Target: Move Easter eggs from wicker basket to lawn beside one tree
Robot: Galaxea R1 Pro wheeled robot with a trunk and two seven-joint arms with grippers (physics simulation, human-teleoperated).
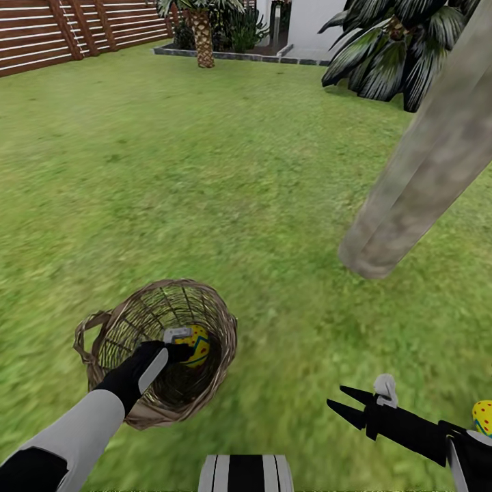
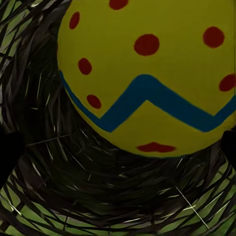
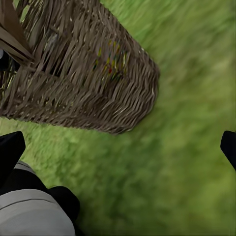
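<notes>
Left hand [image 1: 179, 344] reaching down; right hand [image 1: 347, 404] spread

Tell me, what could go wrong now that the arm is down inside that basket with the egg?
The left gripper is deep in the wicker basket, right at the Easter egg; a poor grip could let the round egg slip back in. Lifting might also catch the basket's rim and tip it. Another egg lies on the lawn beside the right arm, which could knock it when it moves.

Home garden, lawn [image 1: 205, 171], slatted fence [image 1: 61, 31], palm [image 1: 203, 34]
</notes>
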